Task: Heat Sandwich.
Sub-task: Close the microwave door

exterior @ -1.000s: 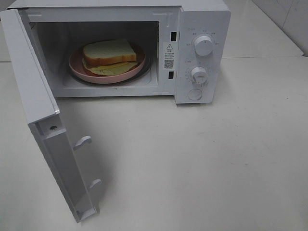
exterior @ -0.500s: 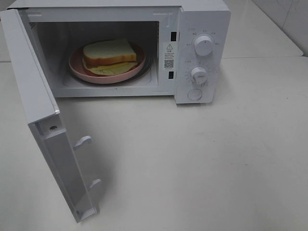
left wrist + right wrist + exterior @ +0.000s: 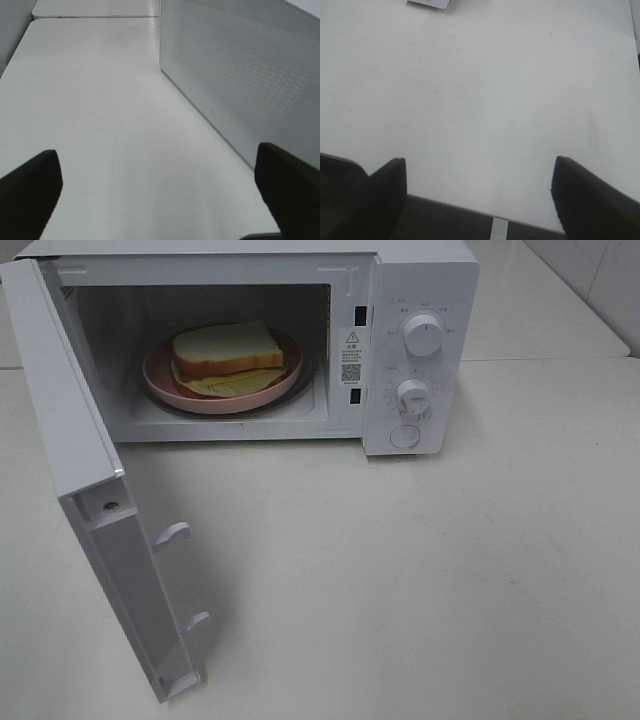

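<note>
left gripper [image 3: 157,167], right gripper [image 3: 479,167]: wide, empty | sandwich [image 3: 228,346] inside microwave [image 3: 445,285], apart

There is one white microwave [image 3: 420,280] with one open door [image 3: 70,420]. Inside are one sandwich [image 3: 228,348] and one pink plate [image 3: 225,404]. The microwave has two round knobs [image 3: 423,335] and one button [image 3: 405,436]. The door has two hooks [image 3: 172,534]. There are two pairs of jaws.

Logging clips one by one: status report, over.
Left gripper and right gripper open, empty. Square white-bread sandwich on round pink plate inside white microwave. Door stands open, nothing in the way.
</note>
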Tool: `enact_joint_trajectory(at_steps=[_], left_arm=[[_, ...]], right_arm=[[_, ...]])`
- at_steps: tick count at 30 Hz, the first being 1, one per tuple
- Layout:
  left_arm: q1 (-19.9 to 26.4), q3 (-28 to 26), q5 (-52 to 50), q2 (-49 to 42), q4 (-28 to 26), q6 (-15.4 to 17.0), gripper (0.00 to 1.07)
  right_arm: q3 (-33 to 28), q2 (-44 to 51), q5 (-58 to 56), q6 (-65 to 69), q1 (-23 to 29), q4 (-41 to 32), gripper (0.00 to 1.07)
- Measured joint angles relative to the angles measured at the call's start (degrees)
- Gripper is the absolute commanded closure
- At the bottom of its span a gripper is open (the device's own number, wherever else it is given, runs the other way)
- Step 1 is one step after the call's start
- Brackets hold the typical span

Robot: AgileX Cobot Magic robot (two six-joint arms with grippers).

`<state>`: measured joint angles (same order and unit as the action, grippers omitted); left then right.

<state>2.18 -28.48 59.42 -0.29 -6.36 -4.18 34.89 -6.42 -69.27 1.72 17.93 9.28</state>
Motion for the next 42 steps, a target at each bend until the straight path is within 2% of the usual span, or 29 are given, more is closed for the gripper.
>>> enact_joint_trajectory(at_steps=[4, 14, 42], left_arm=[[0.0, 0.0, 0.0, 0.0, 0.0, 0.0, 0.06], [0.0, 0.0, 0.0, 0.0, 0.0, 0.0, 0.06], [0.0, 0.0, 0.0, 0.0, 0.0, 0.0, 0.06]], right_arm=[[-3.04, 3.84, 3.55, 0.57, -5.16, -2.58, 0.31], [-5.84, 6.7, 8.94, 0.63, -10.71, -4.01, 0.31], [-5.84, 6.7, 9.34, 0.69, -11.57, -4.01, 0.31]])
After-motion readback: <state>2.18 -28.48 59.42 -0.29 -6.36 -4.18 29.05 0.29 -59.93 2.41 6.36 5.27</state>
